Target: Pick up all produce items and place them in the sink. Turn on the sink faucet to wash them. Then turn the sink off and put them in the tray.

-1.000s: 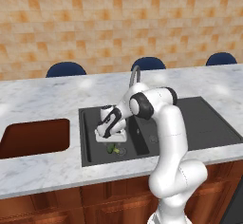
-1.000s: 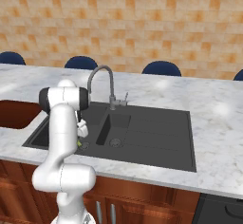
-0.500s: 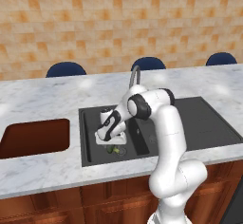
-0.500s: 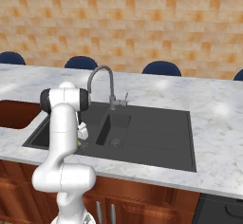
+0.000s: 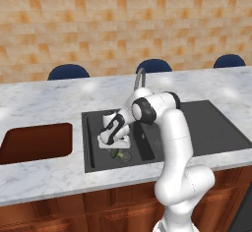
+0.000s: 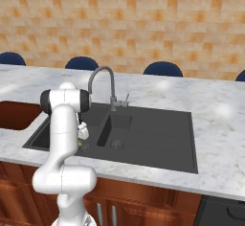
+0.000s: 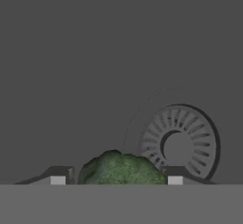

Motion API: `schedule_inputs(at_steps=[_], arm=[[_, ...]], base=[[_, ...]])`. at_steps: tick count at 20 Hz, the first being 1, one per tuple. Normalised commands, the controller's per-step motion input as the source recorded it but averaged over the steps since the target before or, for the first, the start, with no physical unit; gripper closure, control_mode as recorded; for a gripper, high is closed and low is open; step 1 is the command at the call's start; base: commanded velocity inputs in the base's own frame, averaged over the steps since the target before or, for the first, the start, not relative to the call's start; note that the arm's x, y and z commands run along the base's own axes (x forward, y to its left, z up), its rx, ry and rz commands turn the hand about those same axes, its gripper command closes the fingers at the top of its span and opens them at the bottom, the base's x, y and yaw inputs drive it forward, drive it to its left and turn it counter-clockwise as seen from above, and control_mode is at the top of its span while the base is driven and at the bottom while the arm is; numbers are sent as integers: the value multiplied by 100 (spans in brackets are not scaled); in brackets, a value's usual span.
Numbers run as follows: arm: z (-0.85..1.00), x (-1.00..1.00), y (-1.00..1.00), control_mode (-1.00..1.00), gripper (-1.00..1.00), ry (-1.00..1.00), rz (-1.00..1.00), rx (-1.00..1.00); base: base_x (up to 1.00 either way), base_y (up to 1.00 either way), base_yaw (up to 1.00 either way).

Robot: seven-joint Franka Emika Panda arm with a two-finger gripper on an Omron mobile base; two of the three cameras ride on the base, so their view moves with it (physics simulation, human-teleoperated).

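Broccoli (image 7: 121,169) between half-closed jaws (contact unclear), drain (image 7: 179,147) just beside, on sink (image 7: 95,76) floor.

**Layout around the sink**

The dark charcoal double-basin sink (image 5: 216,128) is set into the white marbled worktop (image 5: 44,98), with the shallow reddish-brown rectangular tray (image 5: 34,142) sunk in the worktop to its left. The slim grey gooseneck faucet (image 6: 103,84) rises behind the sink, near the divider between the basins. The tool (image 5: 116,147) hangs low in the left basin. The small green lumpy broccoli piece (image 7: 121,169) lies on that basin's floor between the two finger tips, just beside the round drain (image 7: 179,144). Four dark blue chair backs (image 6: 162,68) stand behind the worktop, before the brick wall (image 5: 123,19).
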Motion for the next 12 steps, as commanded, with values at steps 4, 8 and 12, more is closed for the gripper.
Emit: schedule_inputs(at_steps=[4, 8, 12], arm=[[21, -45, 0, -100, 100, -17, 0, -2], [49, -33, 0, -100, 100, -18, 0, -4], [61, -23, 0, -100, 100, -19, 0, -4]], base=[[0, 0, 0], [0, 0, 0], [0, 0, 0]])
